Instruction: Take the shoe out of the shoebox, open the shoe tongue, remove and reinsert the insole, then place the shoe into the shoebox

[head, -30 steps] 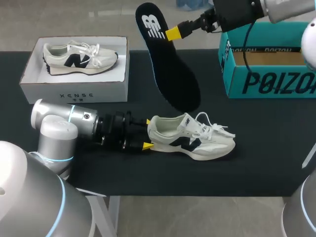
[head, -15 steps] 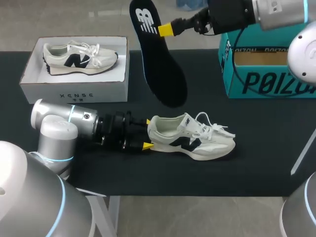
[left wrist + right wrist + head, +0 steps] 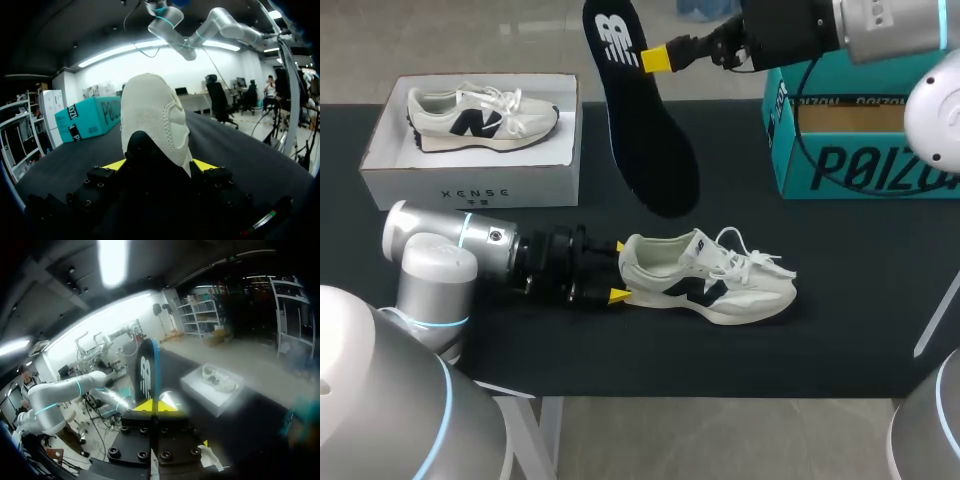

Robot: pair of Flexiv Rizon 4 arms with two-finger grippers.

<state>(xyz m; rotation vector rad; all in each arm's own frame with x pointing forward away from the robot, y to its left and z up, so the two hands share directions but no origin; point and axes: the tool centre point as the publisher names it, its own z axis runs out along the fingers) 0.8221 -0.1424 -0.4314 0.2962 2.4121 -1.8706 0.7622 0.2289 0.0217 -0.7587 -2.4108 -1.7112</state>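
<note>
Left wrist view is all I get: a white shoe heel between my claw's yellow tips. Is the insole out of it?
Observer: Yes. The black insole hangs in the air, pinched near its heel end by the right claw.
Operator: Is it lined up over the shoe?
Observer: Not quite. In the head view its toe end stops short of the shoe, which stands on its sole on the table with the left claw at its heel.
Operator: And the shoebox?
Observer: The white shoebox is at the table's far left and holds a second shoe.
</note>
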